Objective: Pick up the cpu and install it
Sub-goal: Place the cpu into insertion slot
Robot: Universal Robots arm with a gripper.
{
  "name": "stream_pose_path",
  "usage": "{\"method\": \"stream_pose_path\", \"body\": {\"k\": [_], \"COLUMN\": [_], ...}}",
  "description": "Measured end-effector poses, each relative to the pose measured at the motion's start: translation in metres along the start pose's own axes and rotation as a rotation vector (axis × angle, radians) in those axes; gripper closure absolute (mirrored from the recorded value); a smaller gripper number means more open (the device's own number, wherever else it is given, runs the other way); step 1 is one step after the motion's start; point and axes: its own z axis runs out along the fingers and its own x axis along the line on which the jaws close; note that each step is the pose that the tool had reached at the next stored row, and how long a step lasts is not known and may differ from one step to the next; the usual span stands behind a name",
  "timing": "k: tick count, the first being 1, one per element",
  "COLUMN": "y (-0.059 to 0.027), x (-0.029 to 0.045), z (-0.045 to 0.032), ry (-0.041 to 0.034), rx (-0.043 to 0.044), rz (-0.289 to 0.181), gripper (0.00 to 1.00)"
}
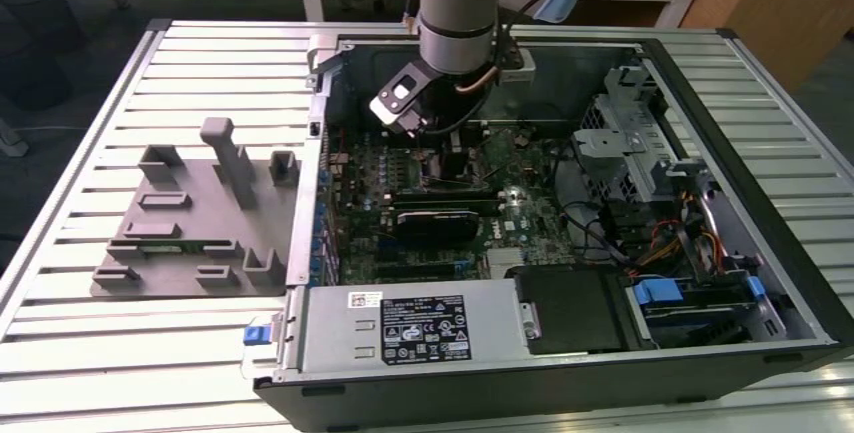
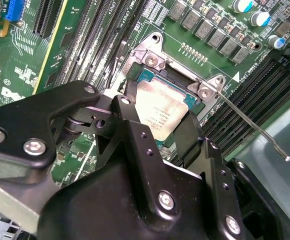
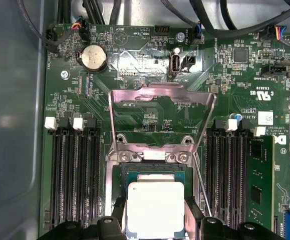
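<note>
Silvery cpu [image 3: 153,206]; green motherboard [image 3: 150,102] — black gripper [image 2: 160,124].

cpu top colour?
The cpu top is silvery with a darker rim; shows best in the first wrist view.

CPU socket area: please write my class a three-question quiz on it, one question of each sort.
1. True or false: the metal load plate is folded down over the cpu.
2. Relative to the computer case, the grey holder tray lies: A) inside; B) outside, at the exterior view's left; C) on top.
3. What long black parts flank the socket on both sides?
Key: 1 false, it stands open; 2 B; 3 memory slots.
</note>
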Motion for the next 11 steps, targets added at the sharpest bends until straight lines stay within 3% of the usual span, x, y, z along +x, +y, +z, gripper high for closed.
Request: {"method": "stream_pose_path", "body": {"k": [11], "y": [0.0], "x": [0.0001], "z": [0.002], "ry": [0.0], "rx": [0.0], "rz": [0.0], "gripper": [0.46]}}
